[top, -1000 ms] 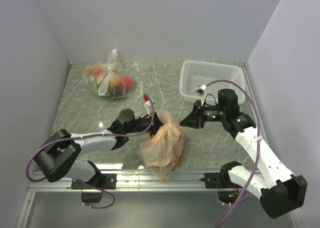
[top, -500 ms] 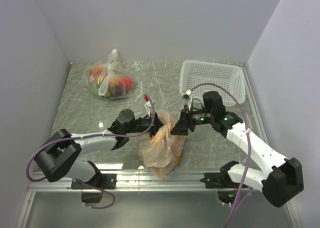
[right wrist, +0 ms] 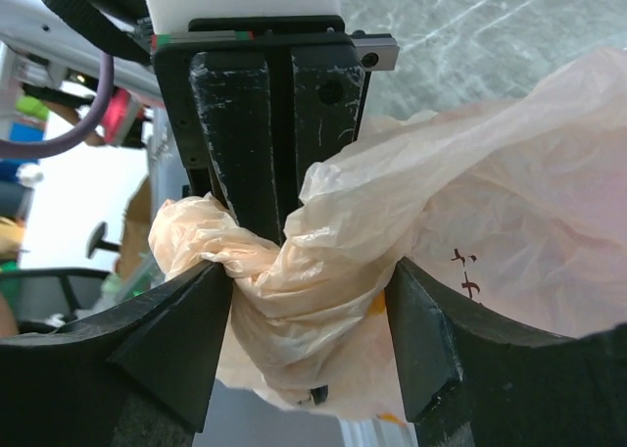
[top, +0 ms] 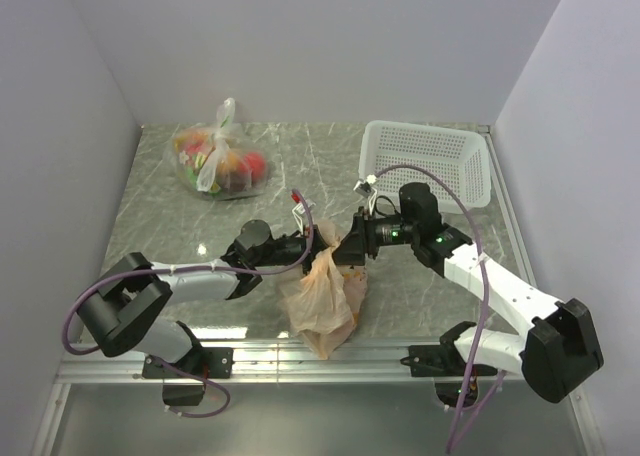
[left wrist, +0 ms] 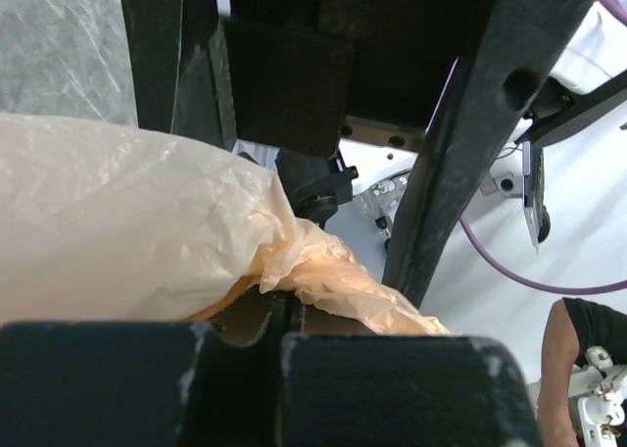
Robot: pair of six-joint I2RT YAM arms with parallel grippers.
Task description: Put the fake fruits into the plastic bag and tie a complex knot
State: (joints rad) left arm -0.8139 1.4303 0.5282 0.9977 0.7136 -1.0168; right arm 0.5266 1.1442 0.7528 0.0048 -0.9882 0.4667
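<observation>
While left tool (top: 320, 244) pinches plastic bag (top: 322, 296) | right tool (right wrist: 306, 275) wide astride twist | basket (top: 425, 126) apart

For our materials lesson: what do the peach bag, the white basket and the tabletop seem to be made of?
The plastic bag: thin translucent plastic film, slightly glossy; it crinkles and bunches.
The basket: probably rigid moulded plastic, matte white, perforated walls.
The table: looks like polished grey-green marble, veined and reflective; possibly a printed laminate.

Plastic bag (top: 322, 298) between left hand (top: 317, 242) and right hand (top: 346, 252); basket (top: 381, 166), other bag (top: 215, 162) behind.
</observation>
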